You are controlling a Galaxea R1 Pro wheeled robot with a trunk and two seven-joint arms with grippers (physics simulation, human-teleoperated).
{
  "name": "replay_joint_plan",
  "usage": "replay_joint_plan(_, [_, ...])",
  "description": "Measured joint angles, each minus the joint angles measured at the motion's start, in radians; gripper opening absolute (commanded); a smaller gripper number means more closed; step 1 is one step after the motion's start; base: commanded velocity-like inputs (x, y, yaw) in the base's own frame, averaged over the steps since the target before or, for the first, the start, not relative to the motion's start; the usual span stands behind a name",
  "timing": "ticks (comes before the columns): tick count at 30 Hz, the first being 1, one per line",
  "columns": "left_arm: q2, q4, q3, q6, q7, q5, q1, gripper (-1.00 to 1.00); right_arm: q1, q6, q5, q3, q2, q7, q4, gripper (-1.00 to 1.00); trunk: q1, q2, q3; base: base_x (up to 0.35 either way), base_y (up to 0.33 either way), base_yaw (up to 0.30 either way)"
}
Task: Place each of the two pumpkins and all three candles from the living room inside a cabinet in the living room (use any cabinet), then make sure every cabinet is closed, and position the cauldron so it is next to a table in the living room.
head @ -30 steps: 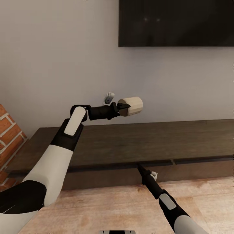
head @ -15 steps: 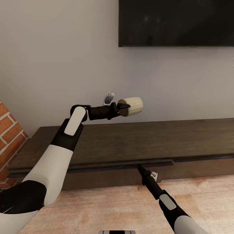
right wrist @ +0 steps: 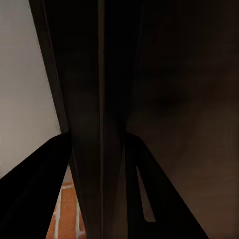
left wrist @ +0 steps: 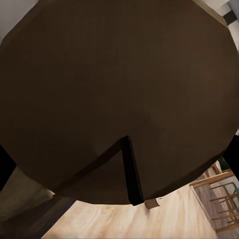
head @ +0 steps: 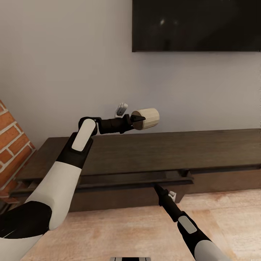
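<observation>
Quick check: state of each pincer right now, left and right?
Left pincer: closed on the candle, held above the cabinet.
Right pincer: at the drawer front; open or closed cannot be told.

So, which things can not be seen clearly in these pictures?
- Inside of the long dark-brown wooden cabinet: head view, its left drawer is out only a crack, contents hidden.
- Right gripper: head view, its tips meet the drawer front; open or shut cannot be told. Right wrist view is dark and too close.
- Pale beige stubby candle in the left gripper: left wrist view, it blocks most of the picture.
- Black wall television: cut off by the top edge.
</observation>
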Motion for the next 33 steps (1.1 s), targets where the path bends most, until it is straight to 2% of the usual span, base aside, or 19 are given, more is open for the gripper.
replay_joint_plan(17, [0.0,0.0,-0.001,0.0,0.0,0.002,0.0,-1.0,0.0,0.0,-0.001,-0.003,0.0,0.0,0.0,-1.0,0.0,0.0,0.0,-0.056,0.0,0.0])
replay_joint_plan(33, [0.0,0.001,-0.001,0.0,0.001,0.001,0.0,-1.0,0.0,0.0,-0.005,-0.009,0.0,-0.001,0.0,-1.0,0.0,0.0,0.0,-0.121,0.0,0.0])
